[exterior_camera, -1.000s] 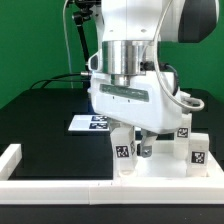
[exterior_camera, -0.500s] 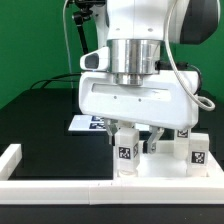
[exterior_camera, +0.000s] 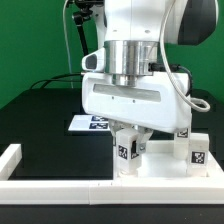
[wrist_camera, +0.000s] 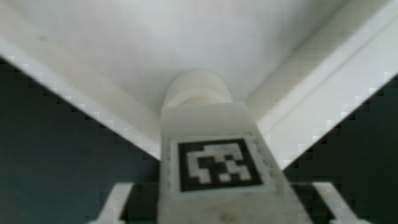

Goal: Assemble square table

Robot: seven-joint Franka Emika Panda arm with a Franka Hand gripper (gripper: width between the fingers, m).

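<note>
White plastic block leg [exterior_camera: 124, 150] with a black-and-white square tag; same leg [wrist_camera: 214, 140] in the wrist view, tag pattern blurred. Second white tagged leg [exterior_camera: 196, 150] at the exterior view's right, also black-and-white. White plastic square slab [exterior_camera: 160, 160] beneath them. White robot arm housing with silver-grey metal collar [exterior_camera: 132, 55]. Black tabletop [exterior_camera: 50, 120]. Flat white marker board [exterior_camera: 88, 123] printed with black tags. Long white border rail [exterior_camera: 60, 186]. Green backdrop wall [exterior_camera: 30, 40]. Black cable [exterior_camera: 72, 40].
</note>
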